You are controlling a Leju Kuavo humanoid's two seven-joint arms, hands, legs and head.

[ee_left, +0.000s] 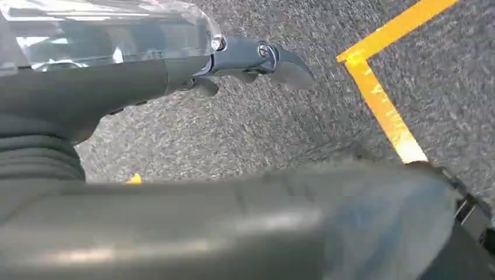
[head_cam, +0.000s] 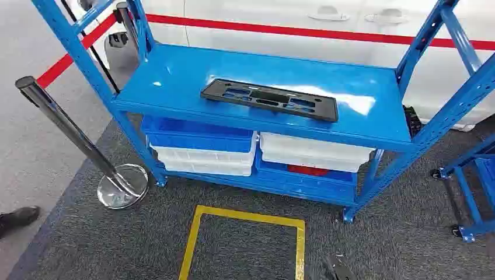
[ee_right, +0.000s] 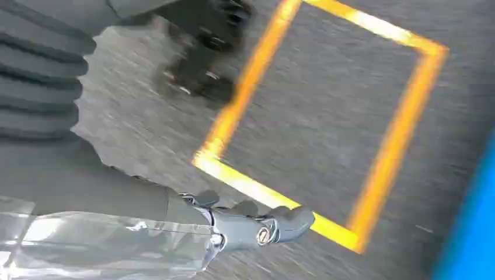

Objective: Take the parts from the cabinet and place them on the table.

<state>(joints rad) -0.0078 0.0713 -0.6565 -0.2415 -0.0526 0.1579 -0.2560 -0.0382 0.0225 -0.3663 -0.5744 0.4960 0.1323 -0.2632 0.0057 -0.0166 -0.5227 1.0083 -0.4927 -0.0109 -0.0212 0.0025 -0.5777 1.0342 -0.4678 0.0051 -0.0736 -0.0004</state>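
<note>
A flat black plastic part point(head_cam: 269, 100) with several cut-outs lies on the top shelf of the blue cabinet rack point(head_cam: 175, 81), slightly right of the middle. My left hand point(ee_left: 175, 70) hangs low over the grey carpet, thumb stretched out and nothing in it. Down at my other side, my right hand point(ee_right: 222, 224) also hangs above the carpet, holding nothing. Both hands are far below the shelf and the part.
The lower shelf carries a blue bin point(head_cam: 198, 134) on white bins point(head_cam: 204, 160) and a white bin point(head_cam: 315, 154) over something red point(head_cam: 307, 170). A chrome stanchion point(head_cam: 70, 128) stands left, a blue cart point(head_cam: 473, 192) right. A yellow square point(head_cam: 198, 233) marks the carpet. A person's shoe point(head_cam: 17, 219) shows at far left.
</note>
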